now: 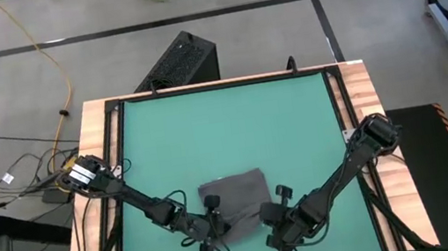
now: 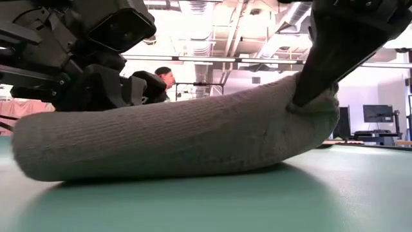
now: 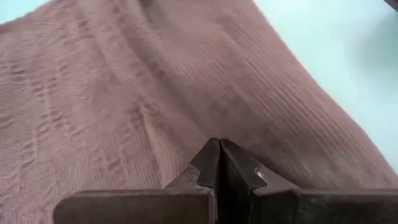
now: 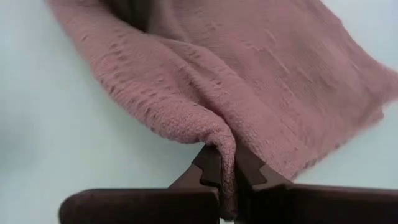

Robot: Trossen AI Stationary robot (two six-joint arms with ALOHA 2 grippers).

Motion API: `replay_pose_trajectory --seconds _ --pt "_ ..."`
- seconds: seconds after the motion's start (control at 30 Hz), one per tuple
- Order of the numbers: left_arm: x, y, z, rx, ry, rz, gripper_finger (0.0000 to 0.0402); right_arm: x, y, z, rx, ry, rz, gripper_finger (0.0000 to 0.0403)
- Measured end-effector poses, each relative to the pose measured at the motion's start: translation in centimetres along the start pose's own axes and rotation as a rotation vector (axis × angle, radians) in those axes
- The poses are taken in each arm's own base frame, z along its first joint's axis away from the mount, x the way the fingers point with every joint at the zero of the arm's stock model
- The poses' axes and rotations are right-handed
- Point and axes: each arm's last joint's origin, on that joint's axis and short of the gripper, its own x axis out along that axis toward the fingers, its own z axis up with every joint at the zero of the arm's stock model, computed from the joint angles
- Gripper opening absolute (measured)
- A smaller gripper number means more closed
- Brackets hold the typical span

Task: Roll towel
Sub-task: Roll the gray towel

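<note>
The towel (image 1: 235, 202), a dark grey soft cloth, lies mostly spread out, with creases, near the table's front edge. In the low view its left part (image 2: 96, 148) rests on the green mat, while its right end (image 2: 315, 109) is raised. My left gripper (image 1: 220, 227) is shut at the towel's left side, its tips (image 3: 221, 148) against the cloth. My right gripper (image 1: 266, 217) is shut on the towel's right end. My left gripper has its shut fingertips (image 3: 211, 155) against the towel's surface (image 3: 186, 134), coming at it on a downward slant from the table's left. Whether any cloth is caught between them, I cannot tell. My right gripper pinches a rounded fold at the towel's right end (image 4: 221, 134) between its two fingers, slanting down from the near right. That end is lifted off the mat; the rest sags down to the table.
Black rails (image 1: 353, 97) frame the green mat (image 1: 224, 125), which is bare toward the far edge. A black box (image 1: 183, 60) stands on the floor beyond the table. A person (image 2: 164, 77) shows far back in the room.
</note>
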Motion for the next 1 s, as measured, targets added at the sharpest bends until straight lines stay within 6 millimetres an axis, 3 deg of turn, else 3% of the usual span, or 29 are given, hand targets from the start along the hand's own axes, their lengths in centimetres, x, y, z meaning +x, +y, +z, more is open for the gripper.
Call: replay_pose_trajectory --seconds 0.53,0.83,1.0 --pt "0.0 -0.2 0.0 0.0 0.007 -0.064 0.0 2.6 -3.8 3.2 0.137 0.1 -0.069 0.0022" --pt "0.1 0.2 0.1 -0.009 0.009 -0.097 0.0 1.3 -4.5 7.1 0.042 0.136 -0.01 0.0022" --pt "0.1 0.2 0.1 -0.01 0.006 -0.094 0.0 1.6 -6.1 7.9 0.032 0.234 -0.028 0.0022"
